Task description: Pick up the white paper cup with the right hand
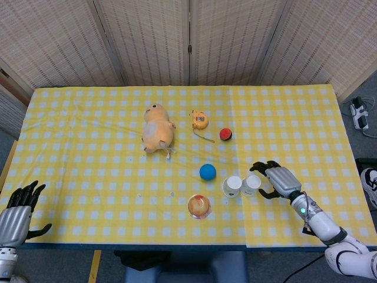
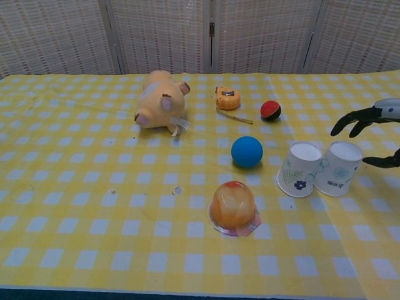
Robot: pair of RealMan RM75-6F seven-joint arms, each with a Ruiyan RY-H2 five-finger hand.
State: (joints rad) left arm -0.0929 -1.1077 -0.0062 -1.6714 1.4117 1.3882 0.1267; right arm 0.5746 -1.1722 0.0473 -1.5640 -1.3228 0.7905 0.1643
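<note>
Basically, a table (image 1: 88,141) in yellow-and-white checked cloth fills both views, woven screens behind it. Biggest item is the orange plush pig (image 1: 157,134), lying on its side toward the far middle. Right hand (image 1: 275,178) sits at the table's right side, fingers spread around the rim side of a white paper cup (image 1: 251,184) — in the chest view the fingers (image 2: 353,120) are apart and clear of the cup (image 2: 338,169), nothing clamped. That cup stands on the cloth, touching a second paper cup (image 1: 231,186) with a blue flower print just to its left. Left hand (image 1: 17,207) is at the near left corner, over the table, fingers apart, holding nothing. Orange jelly cup (image 1: 199,206) sits near the front edge, left of the cups. Blue ball (image 1: 207,171) is between jelly cup and plush. Yellow tape measure (image 1: 200,120) and a small red-and-black ball (image 1: 225,134) lie farther back — near each other, not touching.
</note>
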